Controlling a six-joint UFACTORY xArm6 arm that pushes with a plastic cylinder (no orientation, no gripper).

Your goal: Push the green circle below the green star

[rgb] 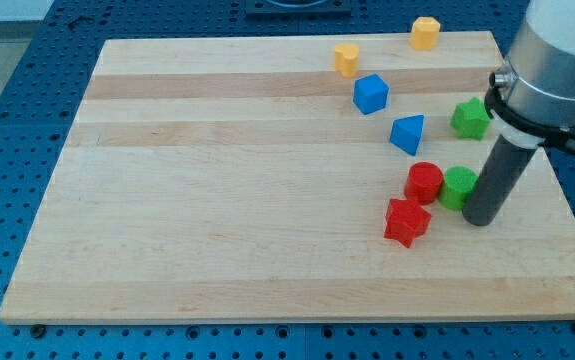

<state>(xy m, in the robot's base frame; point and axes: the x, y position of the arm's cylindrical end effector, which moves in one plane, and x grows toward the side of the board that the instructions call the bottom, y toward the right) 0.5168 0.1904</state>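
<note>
the wooden board [267, 190] fills most of the view, a pale plank surface lying on a blue perforated table [7, 80]. the arm's white and grey housing [557, 60] comes in at the view's top right, and from it the dark rod [495, 180] drops straight down to the board. my tip [479, 220] rests on the wood at the right side, just beside the green circle [457, 187] on that block's right; whether the two actually touch cannot be told, since the rod overlaps the block's right edge. the rod has no jaws and nothing is held by it, it simply stands against the board. the green circle sits touching or nearly touching the red circle [424, 182] on its left, and the red star [406, 221] lies just below and left of that pair. the green star [471, 118] is higher up, above the green circle and slightly to its right, close to the arm's housing. left of the green star is a blue triangular block [408, 133], and above that a blue cube [371, 93]. near the view's top edge of the board are two yellow blocks, one [346, 58] just above the blue cube and the other [425, 32] further right by the board's top edge; their exact shapes are hard to make out.
</note>
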